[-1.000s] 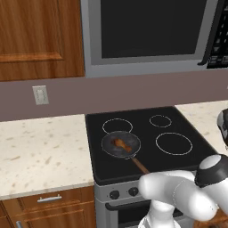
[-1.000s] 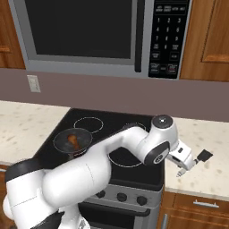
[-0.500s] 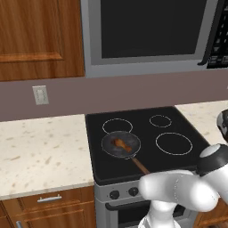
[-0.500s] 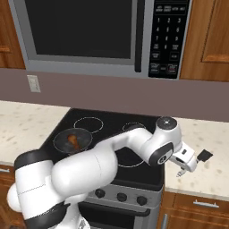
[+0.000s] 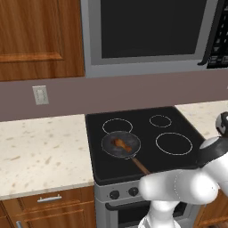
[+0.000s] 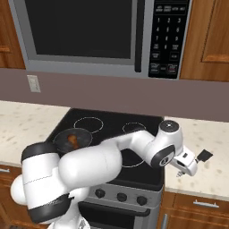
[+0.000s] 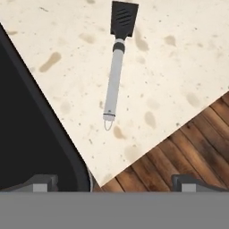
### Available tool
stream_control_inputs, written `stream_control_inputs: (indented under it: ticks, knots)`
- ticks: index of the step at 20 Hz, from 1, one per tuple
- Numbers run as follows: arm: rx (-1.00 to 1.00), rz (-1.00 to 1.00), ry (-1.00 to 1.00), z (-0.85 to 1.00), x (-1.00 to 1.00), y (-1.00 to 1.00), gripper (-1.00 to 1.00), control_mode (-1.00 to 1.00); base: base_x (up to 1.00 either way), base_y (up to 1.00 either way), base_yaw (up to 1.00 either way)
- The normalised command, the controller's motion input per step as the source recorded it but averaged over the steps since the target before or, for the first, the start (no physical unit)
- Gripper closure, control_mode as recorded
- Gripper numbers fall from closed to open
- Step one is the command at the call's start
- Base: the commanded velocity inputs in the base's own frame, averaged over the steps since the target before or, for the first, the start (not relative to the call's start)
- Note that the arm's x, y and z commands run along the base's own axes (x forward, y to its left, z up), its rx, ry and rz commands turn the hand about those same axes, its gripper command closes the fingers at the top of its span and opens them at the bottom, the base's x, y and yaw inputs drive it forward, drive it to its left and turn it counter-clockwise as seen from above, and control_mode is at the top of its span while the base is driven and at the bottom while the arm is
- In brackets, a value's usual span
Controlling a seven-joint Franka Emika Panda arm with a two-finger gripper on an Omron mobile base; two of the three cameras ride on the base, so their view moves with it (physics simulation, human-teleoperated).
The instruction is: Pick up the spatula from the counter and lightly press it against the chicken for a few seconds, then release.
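The jaws stand wide open with nothing between them, hanging over the front corner of the desk (image 7: 179,67) just right of the stove (image 5: 178,129). The spatula (image 7: 117,62) lies flat on that desk ahead of them and apart from them, its dark slotted head pointing away and its wire loop nearest the hand; from the right base camera its head (image 6: 205,155) peeks out beside the wrist. 3 risks seem likely. First, the grey handle is slim and lies flat, so a descent that stops high would close on air, while one that goes low would jam the tips into the desk. Second, the loop end lies near the front edge, and a nudge from 1 tip could skate the spatula off toward the wooden floor (image 7: 188,147). Third, a grip near the loop would leave the head free to swing. The chicken (image 5: 120,143) sits in the pan (image 5: 109,150), well apart from the spatula, so a slack hold could slip on the way, and a hard press could tip the pan.
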Motion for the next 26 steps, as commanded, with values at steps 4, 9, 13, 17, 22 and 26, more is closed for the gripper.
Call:
stream_control_inputs:
  ticks: [4,9,13,17,22,26]
  knots:
    - [0.06,0.00,0.00,-0.15,0.00,-0.10,-1.00,-1.00,0.00,0.00,0.00]
    - [0.06,0.00,0.00,-0.02,0.00,-0.07,-1.00,-1.00,0.00,0.00,0.00]
    - [0.05,0.00,0.00,-0.01,0.00,-0.01,-1.00,-1.00,0.00,0.00,0.00]
    - [0.05,0.00,0.00,-0.02,0.01,0.00,-1.00,-1.00,0.00,0.00,0.00]
    - [0.04,0.00,0.00,-0.09,0.01,0.00,-1.00,-1.00,0.00,0.00,0.00]
    - [0.02,0.00,0.00,-0.15,0.08,0.00,-1.00,-1.00,0.00,0.00,0.00]
